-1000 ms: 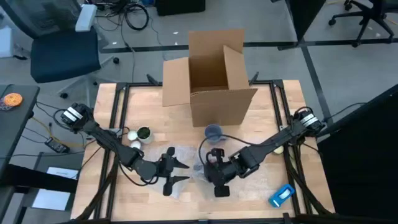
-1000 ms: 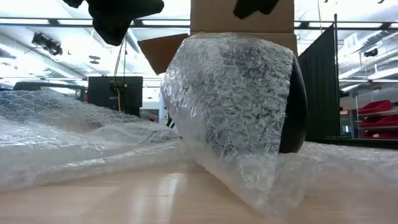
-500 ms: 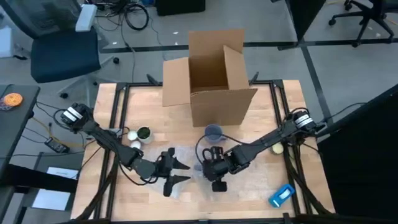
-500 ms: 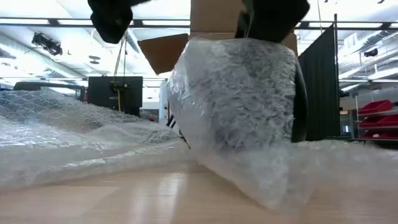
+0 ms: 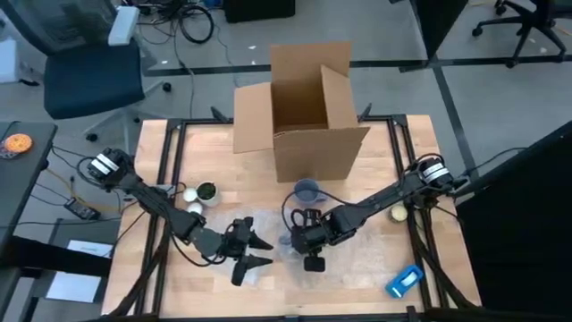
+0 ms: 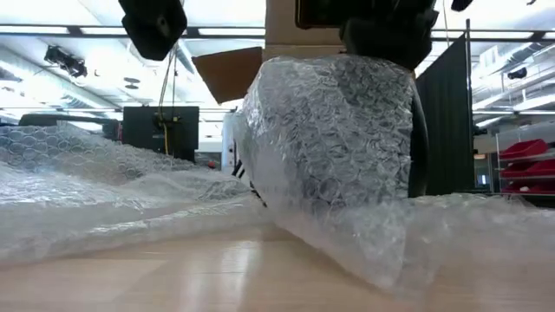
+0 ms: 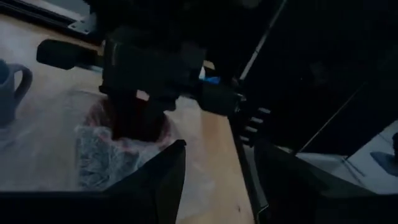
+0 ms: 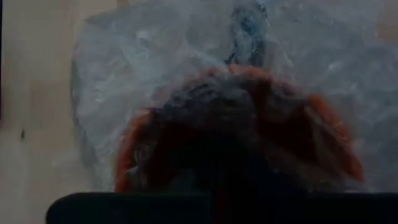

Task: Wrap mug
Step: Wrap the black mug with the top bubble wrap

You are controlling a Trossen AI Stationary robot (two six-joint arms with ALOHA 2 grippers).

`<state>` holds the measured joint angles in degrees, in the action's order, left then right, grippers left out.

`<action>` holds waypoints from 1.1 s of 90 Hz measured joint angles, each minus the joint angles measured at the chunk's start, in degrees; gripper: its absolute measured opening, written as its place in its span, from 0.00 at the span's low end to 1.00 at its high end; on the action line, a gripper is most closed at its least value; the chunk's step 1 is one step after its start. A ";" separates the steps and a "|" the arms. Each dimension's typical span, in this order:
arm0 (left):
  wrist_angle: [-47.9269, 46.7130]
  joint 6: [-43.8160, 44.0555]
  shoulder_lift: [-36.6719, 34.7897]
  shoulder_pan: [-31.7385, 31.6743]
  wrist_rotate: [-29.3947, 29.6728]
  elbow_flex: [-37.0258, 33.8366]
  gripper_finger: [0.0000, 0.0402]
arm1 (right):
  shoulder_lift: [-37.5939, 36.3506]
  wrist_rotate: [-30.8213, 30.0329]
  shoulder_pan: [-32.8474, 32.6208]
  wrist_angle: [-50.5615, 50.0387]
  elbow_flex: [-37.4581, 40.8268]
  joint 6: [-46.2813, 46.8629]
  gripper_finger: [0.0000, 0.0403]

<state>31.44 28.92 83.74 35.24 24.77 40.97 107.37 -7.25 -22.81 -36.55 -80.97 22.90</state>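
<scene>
The mug point(image 6: 418, 147) stands upright on the table, dark outside and red inside point(image 8: 130, 149), with bubble wrap point(image 6: 338, 121) drawn up around its sides. The rest of the wrap point(image 6: 87, 191) lies spread on the wood. My right gripper point(image 5: 308, 241) hangs directly over the mug's mouth, pointing down; it also shows in the left wrist view point(image 7: 149, 68). My left gripper point(image 5: 248, 253) stands open a little to the mug's left, pointing toward it, with nothing between its fingers point(image 7: 168, 180).
An open cardboard box point(image 5: 304, 107) stands at the far middle, with a blue-grey mug point(image 5: 307, 190) just in front of it. Small white and green pots point(image 5: 201, 194) sit at the left, a blue object point(image 5: 404, 280) near the front right corner.
My right gripper has moved from the mug's near side toward the far edge and down, and now stands over the mug's mouth. The wrap on the mug's near side still stands as high as before.
</scene>
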 joint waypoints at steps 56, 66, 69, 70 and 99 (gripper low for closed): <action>-10.25 -6.20 1.49 0.00 5.05 -0.07 0.03 | -1.66 -8.20 -3.38 -6.72 -7.24 -0.11 0.00; -10.49 -6.18 2.51 -0.04 5.53 -0.07 0.03 | -1.62 -6.40 -1.81 -0.80 -3.28 -1.56 0.00; -10.57 -6.18 2.56 -0.04 5.58 -0.07 0.03 | -1.62 -5.86 -1.35 -0.66 -2.28 -1.60 0.00; -10.57 -6.18 2.56 -0.04 5.59 -0.07 0.03 | -1.62 -5.62 -1.21 -0.47 -1.93 -1.58 0.00; -10.76 -6.29 2.56 -0.11 6.29 -0.07 0.04 | -1.60 0.83 1.25 4.39 5.44 1.18 0.00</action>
<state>20.68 22.63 86.30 35.14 31.07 40.91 105.78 -6.41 -21.56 -32.16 -75.53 24.08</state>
